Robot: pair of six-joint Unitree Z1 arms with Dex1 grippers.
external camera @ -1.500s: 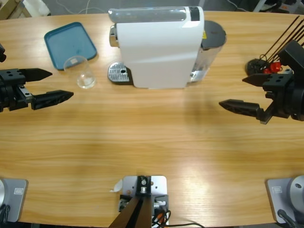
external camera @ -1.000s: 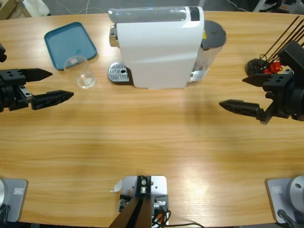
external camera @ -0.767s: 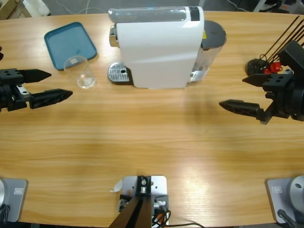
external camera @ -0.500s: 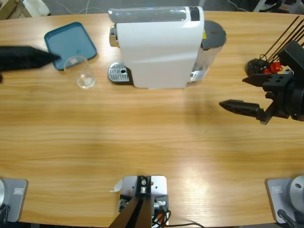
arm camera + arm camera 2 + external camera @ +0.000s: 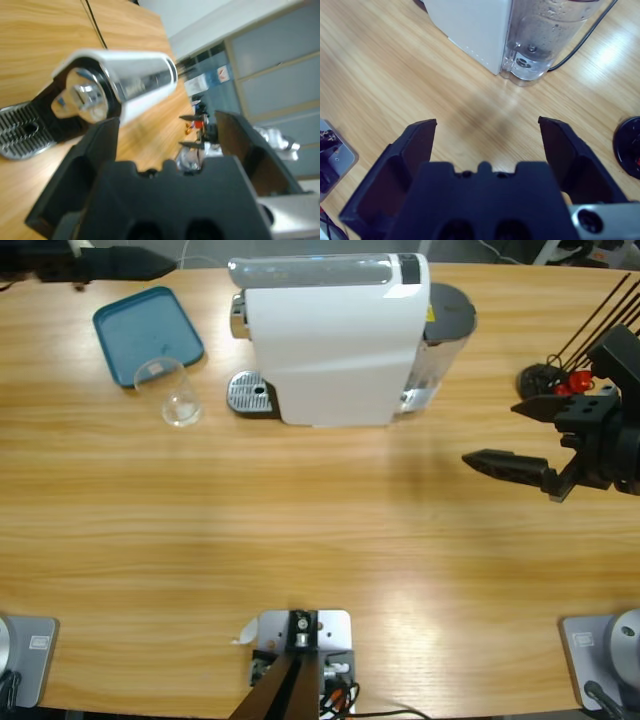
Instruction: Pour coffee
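The clear drinking glass [image 5: 178, 395] stands upright on the table beside the blue tray [image 5: 148, 333], left of the white coffee machine [image 5: 330, 340]. No coffee shows in any view. My left gripper [image 5: 150, 258] is at the far top left edge, beyond the tray, open and holding nothing. In the left wrist view the coffee machine's [image 5: 120, 85] spout end and the drip grate [image 5: 22, 132] show to the left, not between its jaws. At the right side my right gripper [image 5: 490, 432] is open and holding nothing, pointing toward the machine. The right wrist view shows those jaws [image 5: 486, 124] over bare wood.
The machine's metal drip grate [image 5: 250, 393] sits just right of the glass. A clear water tank [image 5: 440, 340] is on the machine's right end [image 5: 540, 35]. A black holder [image 5: 548, 380] with thin rods stands at the far right. A cable [image 5: 580, 40] runs from the tank.
My left gripper has swung from the left edge below the glass up to the table's far top left corner, past the tray. The right arm and the glass have not moved.
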